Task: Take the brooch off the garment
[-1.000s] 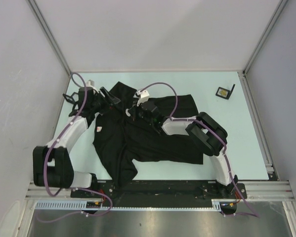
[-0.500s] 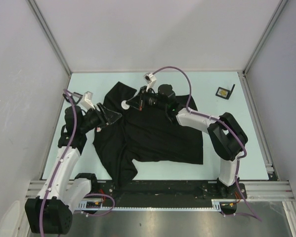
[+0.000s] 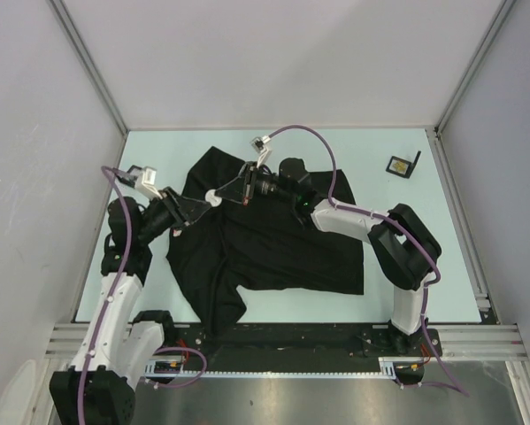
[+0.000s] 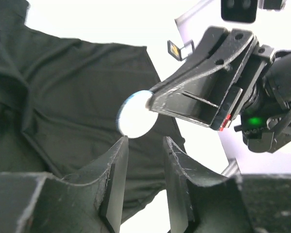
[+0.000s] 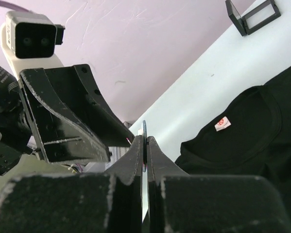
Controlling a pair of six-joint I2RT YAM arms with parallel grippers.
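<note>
The brooch (image 3: 213, 197) is a round white disc held in the air above the black garment (image 3: 273, 248). My right gripper (image 3: 225, 194) is shut on it. In the right wrist view the brooch (image 5: 144, 130) stands edge-on, pinched at my right gripper (image 5: 144, 141). My left gripper (image 3: 203, 204) faces it from the left, open, with nothing between its fingers. In the left wrist view the brooch (image 4: 135, 114) sits just above my left gripper (image 4: 145, 141), touching or nearly touching the left fingertip (image 4: 122, 143). The garment (image 4: 62, 92) lies flat underneath.
A small black open case (image 3: 403, 166) lies at the table's back right corner, and shows as well in the left wrist view. A white-and-red label (image 5: 222, 124) sits inside the garment's collar. Grey walls close in the pale table (image 3: 441, 257) on three sides.
My right gripper has carried the brooch left and higher, toward my left gripper. My left gripper has risen to meet it, and its jaws have narrowed.
</note>
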